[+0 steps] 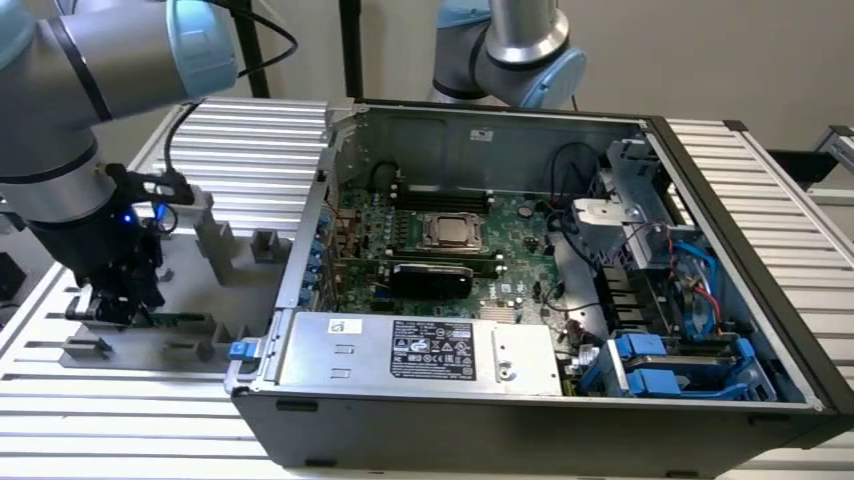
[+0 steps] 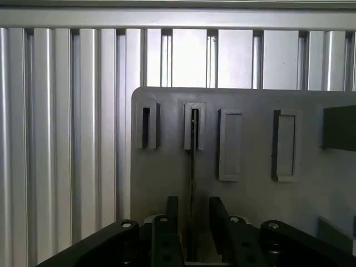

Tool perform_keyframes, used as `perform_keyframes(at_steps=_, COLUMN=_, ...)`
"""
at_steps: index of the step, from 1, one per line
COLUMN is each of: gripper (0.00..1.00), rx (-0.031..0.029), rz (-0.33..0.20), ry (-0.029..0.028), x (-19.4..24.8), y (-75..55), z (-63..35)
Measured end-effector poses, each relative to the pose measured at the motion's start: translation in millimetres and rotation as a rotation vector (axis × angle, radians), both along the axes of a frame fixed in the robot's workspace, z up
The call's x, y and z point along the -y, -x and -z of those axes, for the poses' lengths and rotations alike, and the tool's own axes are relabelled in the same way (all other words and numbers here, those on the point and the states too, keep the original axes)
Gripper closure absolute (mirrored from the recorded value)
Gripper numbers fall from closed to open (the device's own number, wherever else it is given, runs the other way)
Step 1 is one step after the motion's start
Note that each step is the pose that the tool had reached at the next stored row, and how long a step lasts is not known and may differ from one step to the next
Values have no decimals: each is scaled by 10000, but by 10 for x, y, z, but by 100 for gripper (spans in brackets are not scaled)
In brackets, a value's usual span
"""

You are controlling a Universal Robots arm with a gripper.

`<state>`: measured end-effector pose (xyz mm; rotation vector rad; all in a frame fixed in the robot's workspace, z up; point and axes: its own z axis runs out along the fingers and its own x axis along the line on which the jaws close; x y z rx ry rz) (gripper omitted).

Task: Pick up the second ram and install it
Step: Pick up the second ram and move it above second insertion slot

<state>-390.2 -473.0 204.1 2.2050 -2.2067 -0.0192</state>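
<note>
At the exterior view's left, the robot arm [image 1: 60,150] is seen bent down over a grey fixture plate [image 1: 200,348] that lies on the ribbed aluminium tabletop [image 1: 254,130]. The end effector [image 1: 118,305] is lowered onto that plate, among the upright grey blocks [image 1: 214,240] set upon it. Just beside the end effector, toward the exterior view's right, a short length of the second ram [image 1: 180,320] is visible as a thin green strip held low in the fixture.

In the wrist view, the second ram [image 2: 192,161] is seen edge-on as a thin dark line. One end is seated in a slotted grey holder [image 2: 194,127] on the fixture plate [image 2: 161,178], and the other end runs between the two black fingers [image 2: 172,214]. The end effector [image 2: 192,208] is held apart, with a finger on each side of the stick and a gap left on both sides, so the stick is straddled but not clamped.

Further to the exterior view's right, an open computer case [image 1: 467,125] is placed on the tabletop. Inside it, the large green motherboard [image 1: 521,225], the CPU socket [image 1: 451,232], a power supply [image 1: 414,350] and blue drive bays [image 1: 667,365] can be made out.
</note>
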Motion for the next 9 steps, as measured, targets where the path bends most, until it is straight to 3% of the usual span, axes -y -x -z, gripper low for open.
perform_keyframes(at_steps=4, gripper=0, rx=1, rz=10, ry=0, x=-5, y=1, z=68)
perform_keyframes(at_steps=9, gripper=0, rx=0, rz=10, ry=0, x=-8, y=1, z=80)
